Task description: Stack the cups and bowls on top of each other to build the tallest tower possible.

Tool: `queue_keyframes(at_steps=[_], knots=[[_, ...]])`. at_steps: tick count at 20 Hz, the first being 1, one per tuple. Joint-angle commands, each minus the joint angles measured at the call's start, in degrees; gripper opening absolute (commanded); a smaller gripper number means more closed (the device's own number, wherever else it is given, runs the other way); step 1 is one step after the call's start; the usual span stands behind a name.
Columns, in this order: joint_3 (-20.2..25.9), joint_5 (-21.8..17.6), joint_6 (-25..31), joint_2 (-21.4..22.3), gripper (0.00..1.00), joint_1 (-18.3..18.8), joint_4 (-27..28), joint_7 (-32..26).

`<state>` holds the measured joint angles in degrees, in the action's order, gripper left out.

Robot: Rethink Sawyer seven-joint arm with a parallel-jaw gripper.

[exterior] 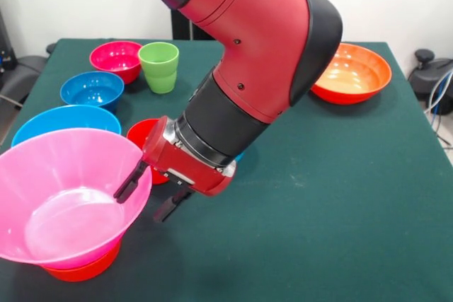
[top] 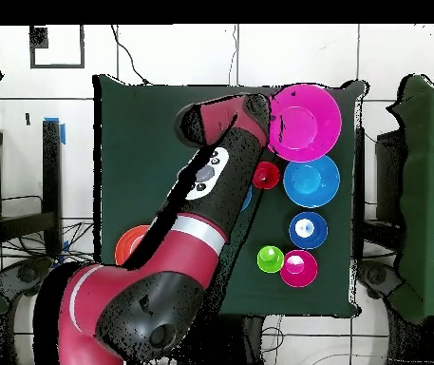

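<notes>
The tower is a huge hot-pink bowl [exterior: 67, 196] [top: 303, 122] resting on an orange-red bowl [exterior: 81, 268] at the table's corner. My gripper [exterior: 139, 206] is open at the pink bowl's right rim. One finger [exterior: 129, 183] lies against the rim and the other [exterior: 168, 207] hangs outside it; I cannot tell if they touch. Just behind my wrist, half hidden, stands the red cup [exterior: 144, 134] [top: 266, 175]. The green cup [exterior: 159, 66] [top: 270, 258] stands upright farther back.
A large light-blue bowl [exterior: 64, 119] [top: 311, 181], a smaller blue bowl [exterior: 92, 90] [top: 308, 229] and a magenta bowl [exterior: 115, 58] [top: 298, 268] line that side. An orange bowl [exterior: 352, 72] [top: 130, 245] sits alone opposite. A sliver of another blue bowl [top: 247, 200] shows under the arm.
</notes>
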<state>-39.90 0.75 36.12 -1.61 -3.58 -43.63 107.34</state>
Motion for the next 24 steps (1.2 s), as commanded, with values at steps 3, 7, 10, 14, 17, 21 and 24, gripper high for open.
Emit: queue_keyframes(at_steps=[3,7,10,14,17,21,24], knots=[[2.7,-1.3,1.7,-1.3,1.0,-0.3,0.5,6.2],[2.7,-0.9,2.5,-0.8,1.0,-0.3,0.7,5.8],[2.5,-0.9,2.9,-0.3,1.0,-0.5,0.4,5.3],[2.5,-0.4,5.5,2.1,1.0,-1.0,-0.5,3.9],[3.4,0.9,8.8,3.2,1.0,-1.0,-0.4,3.4],[4.7,2.0,10.3,3.8,1.0,-0.9,-1.0,4.1],[5.1,2.5,12.0,4.6,1.0,-1.0,-1.1,4.1]])
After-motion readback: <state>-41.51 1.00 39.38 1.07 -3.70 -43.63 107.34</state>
